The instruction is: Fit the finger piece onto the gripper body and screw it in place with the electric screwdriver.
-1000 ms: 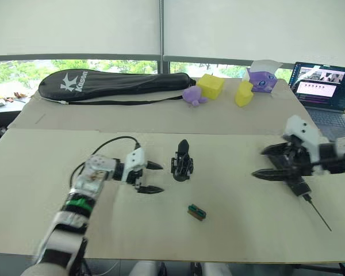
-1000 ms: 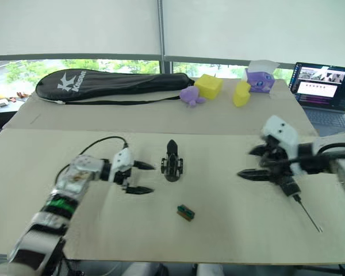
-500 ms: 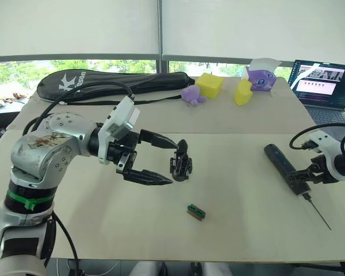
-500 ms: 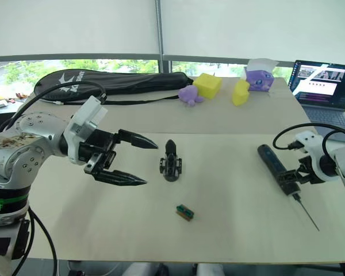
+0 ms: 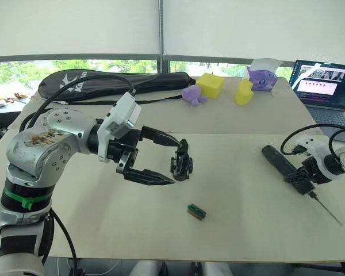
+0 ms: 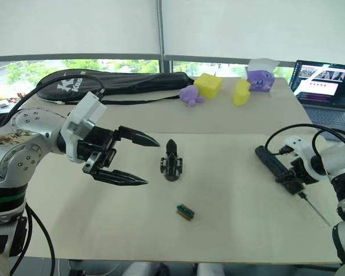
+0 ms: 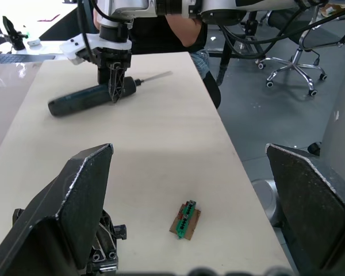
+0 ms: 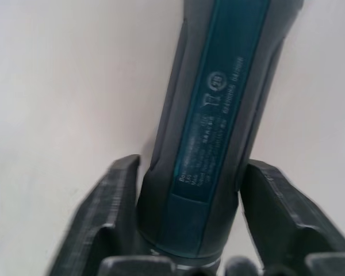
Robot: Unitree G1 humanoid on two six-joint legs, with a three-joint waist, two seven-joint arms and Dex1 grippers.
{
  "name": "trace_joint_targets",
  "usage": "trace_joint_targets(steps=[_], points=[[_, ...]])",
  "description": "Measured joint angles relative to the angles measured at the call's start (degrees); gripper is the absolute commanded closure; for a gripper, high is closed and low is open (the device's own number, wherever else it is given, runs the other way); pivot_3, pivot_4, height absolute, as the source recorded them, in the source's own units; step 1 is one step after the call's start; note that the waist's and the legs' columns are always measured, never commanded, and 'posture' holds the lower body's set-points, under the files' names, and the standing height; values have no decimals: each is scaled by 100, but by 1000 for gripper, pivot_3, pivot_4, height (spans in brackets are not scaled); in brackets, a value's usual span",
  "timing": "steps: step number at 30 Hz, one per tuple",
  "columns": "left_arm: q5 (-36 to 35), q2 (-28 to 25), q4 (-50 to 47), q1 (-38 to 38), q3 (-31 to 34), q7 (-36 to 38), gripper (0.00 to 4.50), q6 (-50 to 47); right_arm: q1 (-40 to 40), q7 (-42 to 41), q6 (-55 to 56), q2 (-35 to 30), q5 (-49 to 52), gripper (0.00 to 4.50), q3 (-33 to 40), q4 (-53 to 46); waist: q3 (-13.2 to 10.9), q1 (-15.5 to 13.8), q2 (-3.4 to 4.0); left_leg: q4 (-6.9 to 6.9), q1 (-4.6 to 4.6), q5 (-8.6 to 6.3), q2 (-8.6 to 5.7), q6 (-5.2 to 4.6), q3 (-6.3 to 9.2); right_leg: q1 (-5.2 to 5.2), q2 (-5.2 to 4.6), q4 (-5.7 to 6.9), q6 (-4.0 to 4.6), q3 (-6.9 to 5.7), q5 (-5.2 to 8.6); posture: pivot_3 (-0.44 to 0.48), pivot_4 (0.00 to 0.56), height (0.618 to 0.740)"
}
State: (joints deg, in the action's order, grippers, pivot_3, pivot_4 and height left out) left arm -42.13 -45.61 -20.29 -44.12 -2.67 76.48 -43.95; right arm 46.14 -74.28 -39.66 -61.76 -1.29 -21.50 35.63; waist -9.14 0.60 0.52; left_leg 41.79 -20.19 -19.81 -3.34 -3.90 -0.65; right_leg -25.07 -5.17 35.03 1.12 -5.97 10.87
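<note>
**Right arm at its part; screwdriver pinched, gripper body not yet taken**

Table (image 5: 236, 230): pale top carrying everything. At the far edge a long black racket bag (image 5: 103, 85), yellow blocks (image 5: 210, 85) and a laptop (image 5: 324, 86).

Left pincer (image 5: 169, 161): fingers spread wide, hanging high above the table and the gripper body, not touching it.

Electric screwdriver (image 5: 282, 167): lies flat on the robot's right side, well apart from the other parts, thin bit pointing toward the near edge. Right pincer (image 8: 184, 224): pinching the barrel near the bit end, one finger against each side. Judgement: the heaviest item here, rigid, with a smooth rounded casing that could roll or twist in a two-finger hold. A grip nearer mid-barrel would balance better.

Gripper body (image 5: 181, 163): stands near the table's middle, prong up. Judgement: light, stiff plastic, tips easily. Take it low across the chunky base, not by the prong.

Small green-and-black block (image 5: 196, 211): lies nearer the front edge, apart from the body, untouched. Fitting not begun.
</note>
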Motion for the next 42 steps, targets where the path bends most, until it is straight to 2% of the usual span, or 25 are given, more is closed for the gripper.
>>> trace_joint_targets(steps=[5, 9, 11, 14, 15, 16, 20, 23, 31, 34, 39, 42], points=[[180, 50, 86, 119, -115, 13, 0, 303, -311, -648, 1218, -358, -19, 2583, 49, -1010, -23, -6, 36, -2, -1, 3, 6, 5, 4, -6, 3, 5, 0, -8, 0, 0, 150, 737], [259, 115, 113, 133, -193, 34, 0, 498, -781, -318, 2256, -254, -250, 2583, 55, -1208, -25, -28, 36, 3, -1, 4, -2, 7, 1, -2, -3, 7, 0, -2, 0, 0, 150, 737], [300, 156, 191, 129, -230, 44, 0, 574, -778, -320, 2369, -257, -380, 1531, 60, -1153, -25, -22, 37, 3, 4, 4, -3, 7, -2, 3, -4, 7, 0, 0, 0, 0, 150, 737], [374, 178, 340, 130, -259, 60, 0, 649, -735, -501, 2334, -258, -535, 435, 55, -1044, -25, -18, 37, 2, 3, 4, -1, 7, -2, 0, -2, 6, 0, -1, 0, 0, 150, 737], [374, 177, 351, 131, -259, 71, 0, 651, -683, -596, 2289, -263, -589, 158, 39, -1039, -25, -11, 36, 2, 3, 4, -1, 7, -2, -1, -1, 6, 0, -1, 0, 0, 150, 737], [373, 178, 351, 131, -262, 76, 0, 652, -626, -683, 2258, -274, -649, 70, 31, -1041, -25, -5, 37, 2, 2, 4, -1, 7, -2, -1, -2, 6, 0, -1, 0, 0, 150, 737], [365, 179, 256, 241, -292, 104, 0, 650, -345, -1359, 1803, -490, -925, 70, -85, -1087, -26, -10, 36, 2, 2, 4, 0, 7, 0, 0, -2, 4, 0, -1, 0, 0, 150, 737], [366, 202, 162, 259, -329, 108, 0, 650, -274, -1445, 1743, -473, -1111, 70, -194, -1069, -26, -10, 35, 3, 2, 4, -1, 7, 0, 1, -3, 4, 0, 1, 0, 0, 150, 737], [368, 270, 84, 244, -408, 71, 0, 649, 52, -1421, 1421, 152, -1462, 70, -380, -367, -26, 5, 35, 4, 3, 4, 0, 7, -1, 1, -2, 7, 1, 0, 0, 0, 150, 737], [367, 300, 82, 233, -427, 45, 0, 632, 76, -1406, 1342, 213, -1581, 871, -381, -343, -26, 6, 34, 4, 3, 4, 0, 7, 0, 1, -2, 8, 1, 0, 0, 0, 150, 737], [365, 316, 82, 200, -428, 12, 0, 621, -12, -1390, 1338, 210, -1659, 2550, -326, -405, -25, -25, 32, 4, 3, 4, 0, 7, 3, 5, -2, 5, 1, -2, 0, 0, 150, 737], [365, 317, 83, 199, -438, 11, 0, 621, -71, -1384, 1349, 209, -1658, 2588, -257, -490, -25, -20, 31, 5, 4, 4, 0, 7, 3, 5, -2, 7, 1, -3, 0, 0, 150, 737]])
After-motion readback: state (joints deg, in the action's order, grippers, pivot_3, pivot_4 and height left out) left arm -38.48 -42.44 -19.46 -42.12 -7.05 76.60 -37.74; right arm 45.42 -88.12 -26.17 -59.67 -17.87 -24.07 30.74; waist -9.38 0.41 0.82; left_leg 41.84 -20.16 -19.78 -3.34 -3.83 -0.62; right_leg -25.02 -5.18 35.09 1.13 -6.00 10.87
